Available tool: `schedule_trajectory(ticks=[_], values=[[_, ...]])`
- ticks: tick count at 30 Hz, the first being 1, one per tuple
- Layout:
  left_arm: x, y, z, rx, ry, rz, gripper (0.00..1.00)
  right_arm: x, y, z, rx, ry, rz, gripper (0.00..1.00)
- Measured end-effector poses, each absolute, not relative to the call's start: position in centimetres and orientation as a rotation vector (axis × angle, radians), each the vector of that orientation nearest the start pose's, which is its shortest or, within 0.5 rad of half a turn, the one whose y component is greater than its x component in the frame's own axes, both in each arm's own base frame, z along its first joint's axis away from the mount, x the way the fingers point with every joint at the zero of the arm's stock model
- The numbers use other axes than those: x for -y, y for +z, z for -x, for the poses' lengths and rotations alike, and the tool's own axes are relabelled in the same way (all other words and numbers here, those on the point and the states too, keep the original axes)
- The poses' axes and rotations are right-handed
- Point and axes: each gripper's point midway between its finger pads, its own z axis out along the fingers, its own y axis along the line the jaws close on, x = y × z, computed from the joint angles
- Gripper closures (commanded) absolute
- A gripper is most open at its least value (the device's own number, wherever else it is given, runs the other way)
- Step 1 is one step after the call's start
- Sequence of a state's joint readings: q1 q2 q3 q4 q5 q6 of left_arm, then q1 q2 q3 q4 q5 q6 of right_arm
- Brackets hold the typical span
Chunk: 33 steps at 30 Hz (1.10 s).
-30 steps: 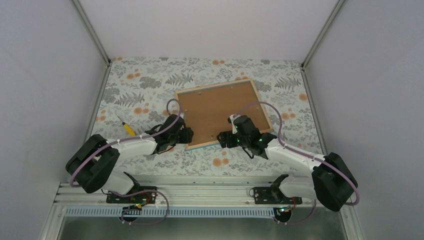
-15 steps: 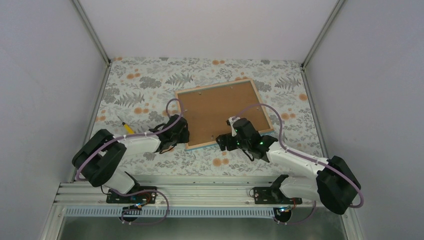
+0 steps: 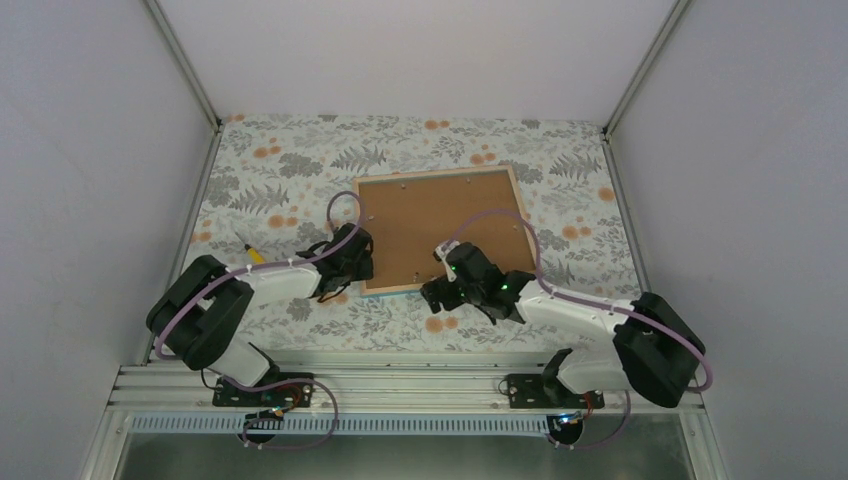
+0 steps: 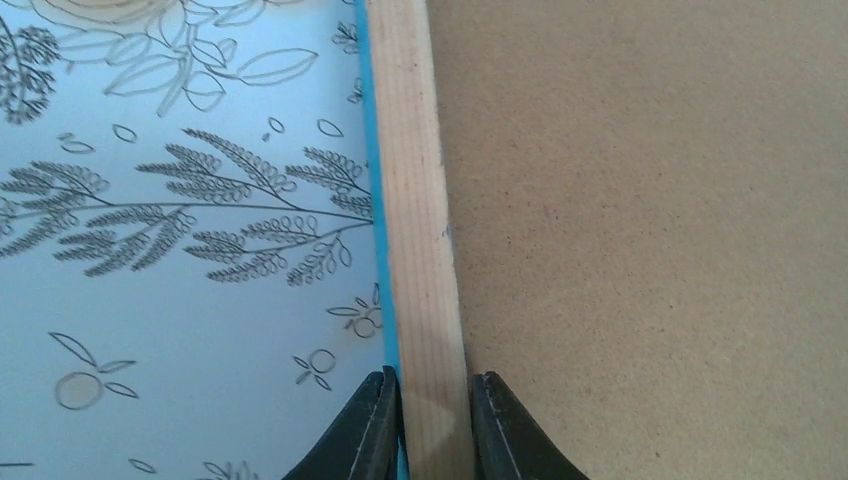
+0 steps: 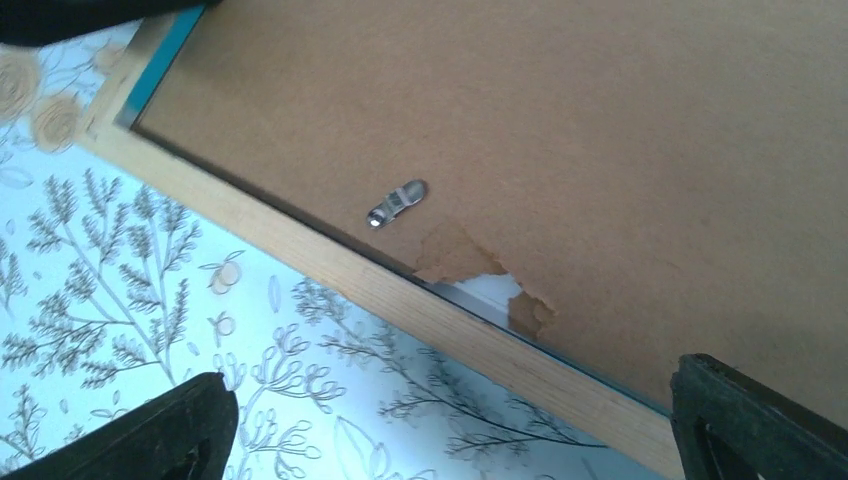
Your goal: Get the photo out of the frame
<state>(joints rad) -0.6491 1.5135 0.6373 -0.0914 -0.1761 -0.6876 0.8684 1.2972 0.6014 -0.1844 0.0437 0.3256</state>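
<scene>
The frame (image 3: pixel 362 240) lies face down on the floral tablecloth, its light wood rim and brown backing board (image 3: pixel 445 225) up. The photo is hidden under the board. My left gripper (image 3: pixel 362 268) is shut on the frame's left wood rim (image 4: pixel 420 230) near the near-left corner, one finger on each side of it. My right gripper (image 3: pixel 440 293) is open above the frame's near edge (image 5: pixel 420 305), fingers wide apart. In the right wrist view the backing board (image 5: pixel 560 130) has a torn spot by a small metal tab (image 5: pixel 397 202), with a pale layer showing beneath.
A yellow-handled tool (image 3: pixel 257 258) lies on the cloth left of the frame, beside my left arm. White walls enclose the table on three sides. Small metal tabs dot the board's edges.
The frame has turned and shifted slightly, held by my left gripper. My right gripper has moved slightly left and nearer, still at the frame's near edge.
</scene>
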Motion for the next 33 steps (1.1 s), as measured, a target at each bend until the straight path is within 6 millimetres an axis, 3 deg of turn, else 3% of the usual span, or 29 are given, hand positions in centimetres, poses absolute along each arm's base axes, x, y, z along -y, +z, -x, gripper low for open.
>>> schedule_trajectory(ticks=[7,14,24,30,33], values=[[17.0,3.5,-30.2,-2.543,-0.264,0.095,0.88,-27.7,6.7,-20.7,-2.35,0.408,0.851,0.01],[16.0,5.3,-31.2,-2.51,-0.24,0.074,0.88,-30.5,7.3,-19.1,-2.2,0.241,1.071,0.0],[14.9,6.4,-31.8,-2.505,-0.199,0.038,0.89,-29.5,7.4,-20.1,-2.086,-0.048,1.162,0.04],[14.8,7.4,-32.0,-2.494,-0.19,0.021,0.89,-28.4,4.3,-20.8,-2.007,-0.366,1.256,0.08],[14.7,8.0,-32.1,-2.484,-0.192,0.015,0.89,-28.1,4.2,-21.6,-1.952,-0.468,1.234,0.09]])
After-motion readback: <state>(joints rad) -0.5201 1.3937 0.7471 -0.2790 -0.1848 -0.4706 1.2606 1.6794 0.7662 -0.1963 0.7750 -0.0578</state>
